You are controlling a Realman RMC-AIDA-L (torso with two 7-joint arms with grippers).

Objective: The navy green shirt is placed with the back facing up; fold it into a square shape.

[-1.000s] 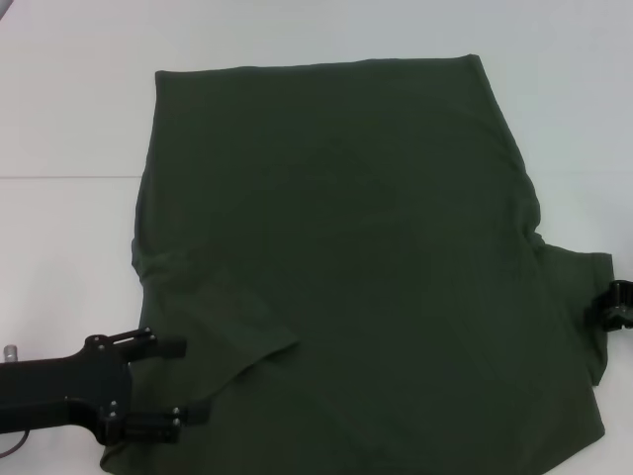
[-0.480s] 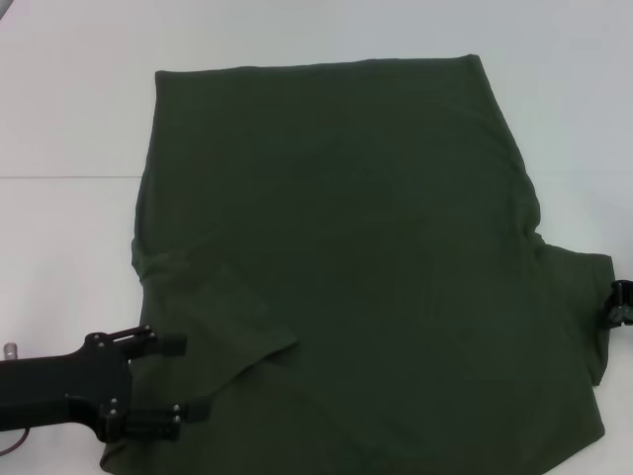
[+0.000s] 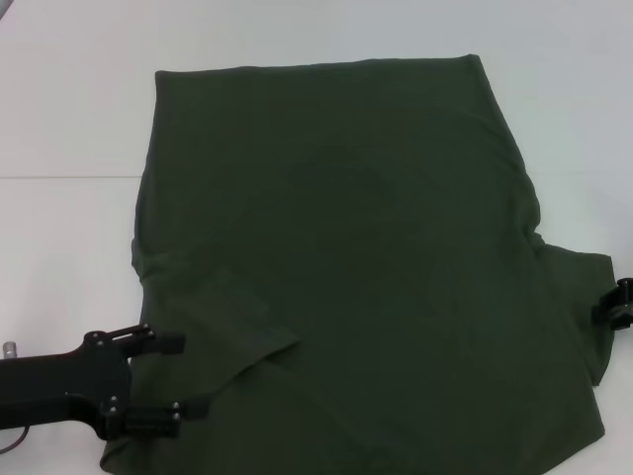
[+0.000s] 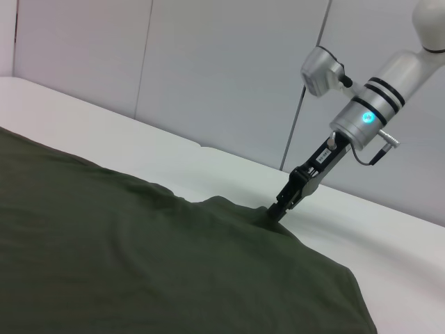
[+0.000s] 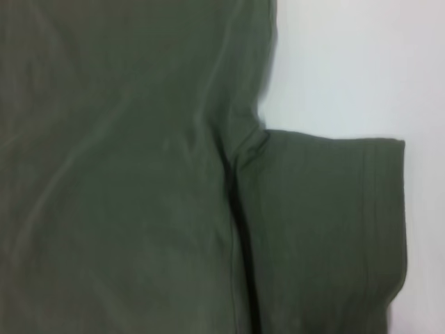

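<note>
shirt flat on table | left end effector open at sleeve | right end effector grip unclear

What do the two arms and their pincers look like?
The left pincer is matte black with two slim fingers and small silver screws. The right arm is silver-white with black bands, a glowing blue ring and a thin grey cable; its pincer is black and narrow.

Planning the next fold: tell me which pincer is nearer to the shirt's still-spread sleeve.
Right. The right pincer sits at the outer hem of the navy green shirt's spread sleeve, tip at the cloth. The left pincer is across the shirt, at the folded-in sleeve near the bottom corner.
</note>
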